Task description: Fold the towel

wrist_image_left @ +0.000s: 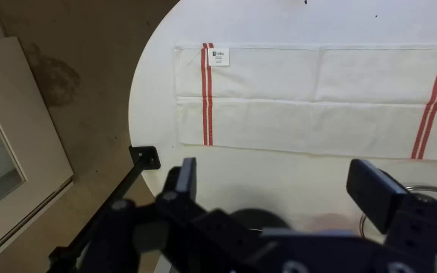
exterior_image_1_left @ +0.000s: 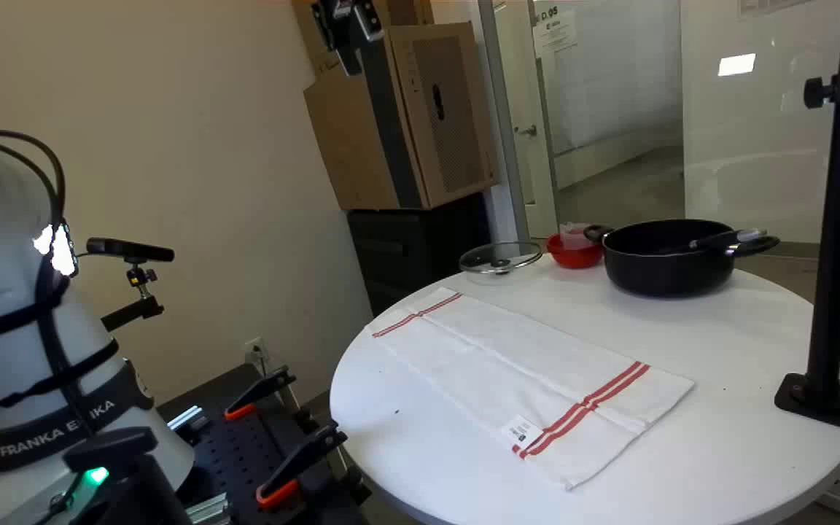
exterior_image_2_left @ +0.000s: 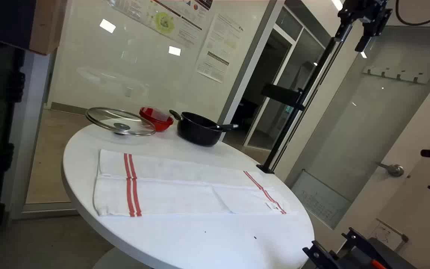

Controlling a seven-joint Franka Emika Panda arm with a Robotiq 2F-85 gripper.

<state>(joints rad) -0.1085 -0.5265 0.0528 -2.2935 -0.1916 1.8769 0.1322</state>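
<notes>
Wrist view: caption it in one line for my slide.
Open, empty gripper above a round white table, where a red-striped white towel lies flat.

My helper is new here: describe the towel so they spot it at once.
Find the round white table. On it, apart from the black pan, lies the towel, a long, flat white cloth. Unlike the pan, red bowl and glass lid, it bears red stripes near both short ends.

Rectangular glare on the glossy wall [exterior_image_2_left: 140, 67] in both exterior views, wrist-view jaws out of focus
</notes>
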